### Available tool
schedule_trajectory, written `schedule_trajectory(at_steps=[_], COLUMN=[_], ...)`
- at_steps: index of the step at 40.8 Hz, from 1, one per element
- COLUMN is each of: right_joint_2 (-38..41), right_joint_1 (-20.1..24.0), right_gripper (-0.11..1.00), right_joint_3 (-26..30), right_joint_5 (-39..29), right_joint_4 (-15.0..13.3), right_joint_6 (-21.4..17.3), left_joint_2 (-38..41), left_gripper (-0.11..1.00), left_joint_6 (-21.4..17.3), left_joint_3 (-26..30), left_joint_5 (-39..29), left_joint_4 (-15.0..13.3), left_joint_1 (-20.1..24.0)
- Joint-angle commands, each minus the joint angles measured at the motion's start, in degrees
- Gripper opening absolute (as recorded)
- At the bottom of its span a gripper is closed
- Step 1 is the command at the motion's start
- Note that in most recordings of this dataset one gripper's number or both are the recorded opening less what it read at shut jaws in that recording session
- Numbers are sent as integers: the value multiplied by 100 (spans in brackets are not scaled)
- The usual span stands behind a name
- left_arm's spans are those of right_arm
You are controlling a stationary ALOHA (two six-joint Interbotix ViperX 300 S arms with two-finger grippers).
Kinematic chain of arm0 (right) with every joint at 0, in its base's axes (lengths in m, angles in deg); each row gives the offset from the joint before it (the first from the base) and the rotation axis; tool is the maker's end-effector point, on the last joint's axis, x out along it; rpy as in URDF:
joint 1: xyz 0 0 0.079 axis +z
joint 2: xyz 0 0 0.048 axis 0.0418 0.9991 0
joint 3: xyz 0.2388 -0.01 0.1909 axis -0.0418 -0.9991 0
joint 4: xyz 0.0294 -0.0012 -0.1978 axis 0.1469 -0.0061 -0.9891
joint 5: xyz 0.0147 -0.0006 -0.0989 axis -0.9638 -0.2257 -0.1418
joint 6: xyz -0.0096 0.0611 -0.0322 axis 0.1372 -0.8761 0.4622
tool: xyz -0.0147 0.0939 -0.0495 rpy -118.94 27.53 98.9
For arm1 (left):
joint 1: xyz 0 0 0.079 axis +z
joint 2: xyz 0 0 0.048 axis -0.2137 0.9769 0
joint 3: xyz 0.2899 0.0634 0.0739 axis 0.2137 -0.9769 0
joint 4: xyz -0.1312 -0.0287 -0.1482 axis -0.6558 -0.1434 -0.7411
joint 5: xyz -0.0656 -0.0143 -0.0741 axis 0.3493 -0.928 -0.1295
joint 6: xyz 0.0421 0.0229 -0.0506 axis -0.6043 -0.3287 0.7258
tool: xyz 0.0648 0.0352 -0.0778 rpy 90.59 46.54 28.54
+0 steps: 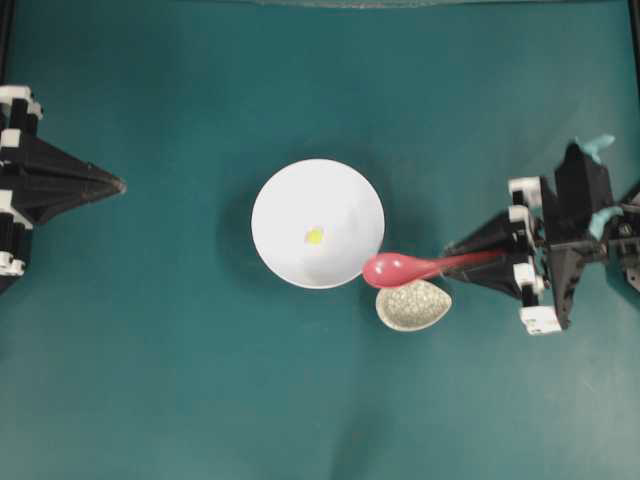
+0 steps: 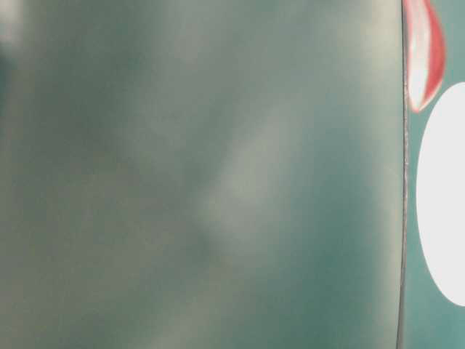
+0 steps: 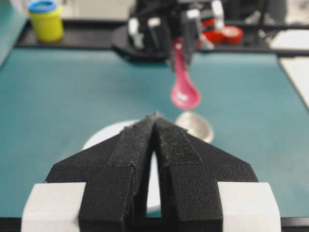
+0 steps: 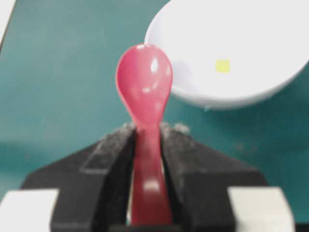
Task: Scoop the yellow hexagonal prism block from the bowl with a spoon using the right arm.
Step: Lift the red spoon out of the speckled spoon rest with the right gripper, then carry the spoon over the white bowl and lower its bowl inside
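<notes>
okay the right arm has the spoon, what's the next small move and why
Probably carry the spoon over the bowl's rim toward the yellow block. The right tool grips the handle, but the scoop hangs just outside the rim, above the speckled dish, and the block still lies in the bowl.

Both arms are matte black and angular. The left gripper (image 1: 112, 185), at nine o'clock overhead, has wedge-shaped textured black fingers (image 3: 130, 150) with white blocks behind. The right gripper (image 1: 458, 247), at three o'clock, adds teal tape tags (image 1: 600, 146).
</notes>
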Motion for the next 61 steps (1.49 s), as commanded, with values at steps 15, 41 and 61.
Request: schedule_trajectory(at_steps=[15,41,61], right_joint_2=[-18,1090,1907], right_joint_1=[-993,-1714,-1784], right_gripper=[24,24,24], right_joint_3=[1274,2716,3709], right_joint_5=[-2232,-4324,-5766], right_joint_4=[-26,-114,-114], right_joint_6=[580,589,562], left_joint_2=[26,18,35], left_gripper=[-1,-1,-1], left_joint_6=[-53,-79,-88], left_joint_3=[132,141,132], left_joint_5=[44,70,79], left_joint_4=[18,62,62], left_joint_1=[-9,-9,-9])
